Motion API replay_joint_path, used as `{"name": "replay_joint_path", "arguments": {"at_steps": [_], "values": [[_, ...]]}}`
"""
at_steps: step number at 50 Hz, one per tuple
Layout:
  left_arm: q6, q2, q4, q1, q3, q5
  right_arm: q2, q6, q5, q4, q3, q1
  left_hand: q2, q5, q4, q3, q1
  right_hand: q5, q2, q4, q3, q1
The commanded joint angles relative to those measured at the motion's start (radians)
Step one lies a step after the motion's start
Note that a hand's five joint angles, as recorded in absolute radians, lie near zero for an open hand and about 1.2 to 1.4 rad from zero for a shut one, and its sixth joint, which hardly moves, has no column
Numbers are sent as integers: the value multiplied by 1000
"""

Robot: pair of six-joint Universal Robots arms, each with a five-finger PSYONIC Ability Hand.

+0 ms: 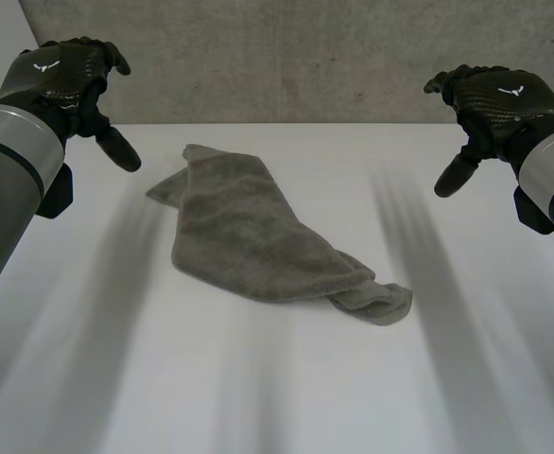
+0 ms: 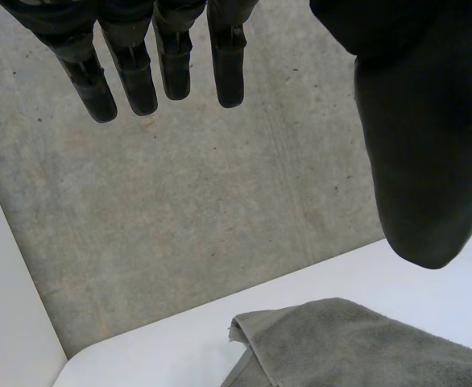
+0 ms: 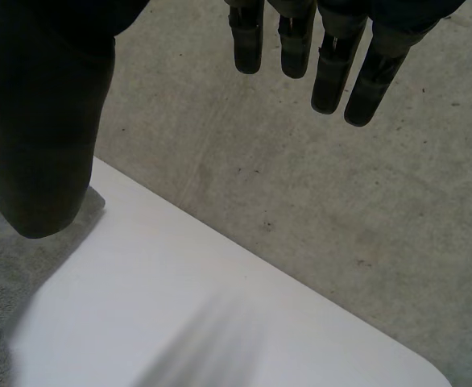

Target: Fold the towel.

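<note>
A grey towel (image 1: 258, 232) lies crumpled and loosely folded in the middle of the white table (image 1: 258, 378), running from the far left to a bunched end near the centre right. My left hand (image 1: 64, 80) hovers high above the table's far left, open and holding nothing, well apart from the towel. My right hand (image 1: 490, 99) hovers at the far right, open as well. In the left wrist view straight fingers (image 2: 163, 64) and the thumb (image 2: 421, 161) hang above a towel corner (image 2: 333, 347). In the right wrist view the towel (image 3: 10, 266) lies behind the thumb (image 3: 43, 137).
A concrete wall (image 1: 305, 57) rises behind the table's far edge. In the wrist views a concrete surface (image 2: 180, 218) lies beyond the table's rounded corners (image 3: 413, 367). Bare white tabletop surrounds the towel on every side.
</note>
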State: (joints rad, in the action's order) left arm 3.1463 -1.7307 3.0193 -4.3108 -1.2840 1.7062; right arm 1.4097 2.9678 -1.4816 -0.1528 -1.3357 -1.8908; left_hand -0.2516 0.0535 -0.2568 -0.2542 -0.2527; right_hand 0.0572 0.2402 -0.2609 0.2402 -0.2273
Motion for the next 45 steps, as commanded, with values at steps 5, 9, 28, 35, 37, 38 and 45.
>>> {"name": "replay_joint_path", "arguments": {"at_steps": [5,9,28,35,37,38,45], "values": [[5,5,6,11,-2,-4,-1,-1,0,7,0,-1,67,-44,73,70,69,-57,-66,86,-66,53],[1,5,9,11,-9,-8,-6,-1,3,9,-8,-1,67,-44,73,70,69,-57,-66,86,-66,53],[5,-84,360,11,-182,-59,-325,-219,165,62,-97,-226,67,-44,73,70,69,-57,-66,86,-66,53],[6,-156,478,13,-233,-96,-396,-247,164,202,-137,-249,67,-44,73,70,69,282,273,-253,273,-286],[8,-170,497,11,-239,-96,-397,-251,155,271,-152,-249,67,-44,73,70,69,554,545,-525,545,-558],[6,-182,513,11,-247,-96,-397,-251,155,271,-152,-249,67,-44,73,70,69,555,546,-526,546,-559],[9,-219,570,10,-264,-97,-380,-260,141,282,-145,-237,67,-44,73,70,69,1165,1156,-1135,1156,-1169]]}}
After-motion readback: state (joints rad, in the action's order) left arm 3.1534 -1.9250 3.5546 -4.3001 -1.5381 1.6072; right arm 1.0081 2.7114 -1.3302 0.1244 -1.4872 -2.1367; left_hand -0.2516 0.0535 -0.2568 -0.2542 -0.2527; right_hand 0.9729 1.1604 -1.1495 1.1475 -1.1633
